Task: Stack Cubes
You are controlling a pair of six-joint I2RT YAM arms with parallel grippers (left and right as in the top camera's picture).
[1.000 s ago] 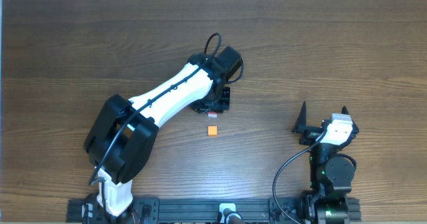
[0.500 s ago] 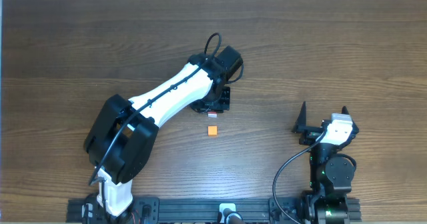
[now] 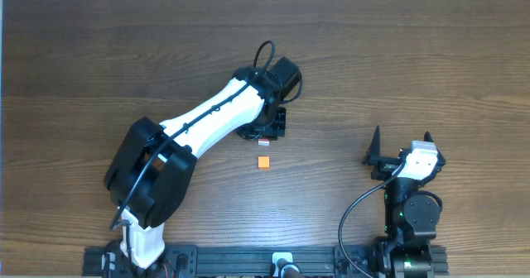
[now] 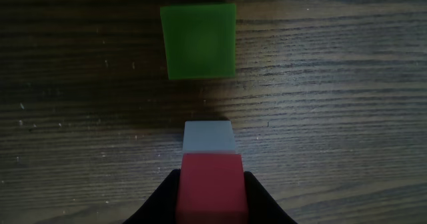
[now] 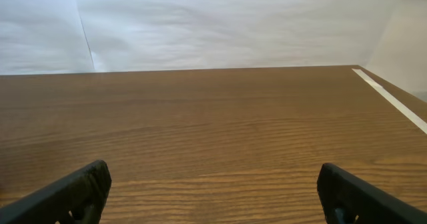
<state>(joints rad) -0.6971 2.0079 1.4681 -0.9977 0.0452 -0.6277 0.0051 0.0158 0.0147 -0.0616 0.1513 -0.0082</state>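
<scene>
Left gripper [image 4: 212, 192] pinches a red cube [image 4: 211, 176], with a white cube [image 4: 209, 136] just beneath it and a green cube [image 4: 199, 41] near. An orange cube [image 3: 263, 163] lies nearer the bases. Right gripper [image 3: 401, 142] is spread.

A wooden table [image 3: 397, 55] of dark brown boards spreads across the scene, its grain running along its length, with fine pale streaks and specks on the surface. Behind its far edge hangs a plain white backdrop [image 5: 233, 24] with a faint upright crease [image 5: 83, 37]. A narrow pale strip [image 5: 390, 99] runs along one side of the tabletop.
</scene>
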